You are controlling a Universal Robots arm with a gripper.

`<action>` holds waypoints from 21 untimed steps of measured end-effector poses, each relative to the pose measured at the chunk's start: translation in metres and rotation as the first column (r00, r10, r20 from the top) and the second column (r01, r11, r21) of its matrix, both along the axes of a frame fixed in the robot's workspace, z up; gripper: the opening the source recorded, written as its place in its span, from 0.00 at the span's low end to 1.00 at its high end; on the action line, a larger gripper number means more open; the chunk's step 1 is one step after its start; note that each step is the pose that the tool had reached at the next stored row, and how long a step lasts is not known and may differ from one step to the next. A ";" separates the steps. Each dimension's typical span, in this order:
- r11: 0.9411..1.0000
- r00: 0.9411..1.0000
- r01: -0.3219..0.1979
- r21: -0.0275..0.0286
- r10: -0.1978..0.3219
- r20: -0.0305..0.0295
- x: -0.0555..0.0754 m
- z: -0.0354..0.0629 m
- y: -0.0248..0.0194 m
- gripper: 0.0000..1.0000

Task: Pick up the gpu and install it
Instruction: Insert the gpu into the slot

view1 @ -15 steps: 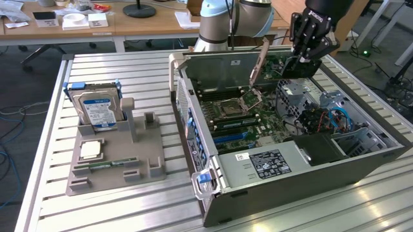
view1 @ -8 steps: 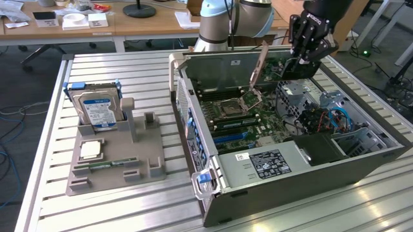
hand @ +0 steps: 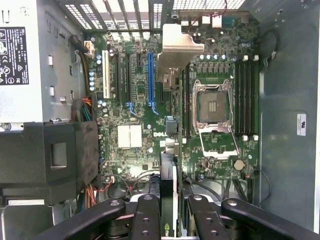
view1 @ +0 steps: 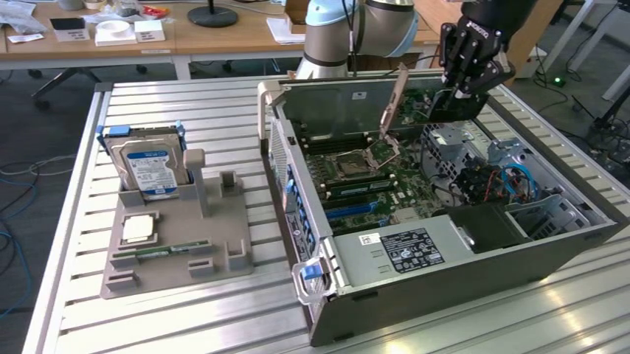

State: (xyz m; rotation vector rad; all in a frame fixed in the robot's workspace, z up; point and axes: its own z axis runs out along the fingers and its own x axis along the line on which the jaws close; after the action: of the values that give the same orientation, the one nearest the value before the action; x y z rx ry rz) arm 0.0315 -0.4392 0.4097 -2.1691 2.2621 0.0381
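Thin dark rectangular gpu (view1: 455, 109) with pale metal bracket is clamped edge-on by the black tool (view1: 462, 90), closed on it, and held above the green motherboard (view1: 367, 184) inside the open grey computer case (view1: 443, 289).

You have bright, even room light in the exterior view. The bench (view1: 551, 310) slats throw pale glare toward the lower right of the frame, and shadows beside the grey holder (view1: 177, 243) are soft. Inside the computer case (view1: 414, 295) the light drops, and the gpu (view1: 455, 109) reads near black. The wrist view gives you a greenish cast: the vent grille (hand: 125, 12) blows out white, the black duct (hand: 45, 160) lies in deep shadow, and the fingers (hand: 146, 220) carry small highlights.
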 end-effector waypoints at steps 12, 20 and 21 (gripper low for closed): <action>1.000 1.000 0.000 0.000 0.000 0.000 -0.001 -0.0016 0.0000 0.26; 1.000 1.000 0.000 0.000 0.000 0.000 -0.001 -0.0018 0.0006 0.26; 1.000 1.000 0.000 0.000 0.000 0.000 -0.001 -0.0020 0.0006 0.26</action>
State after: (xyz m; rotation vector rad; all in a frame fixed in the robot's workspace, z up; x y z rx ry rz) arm 0.0307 -0.4386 0.4077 -2.1690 2.2620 0.0383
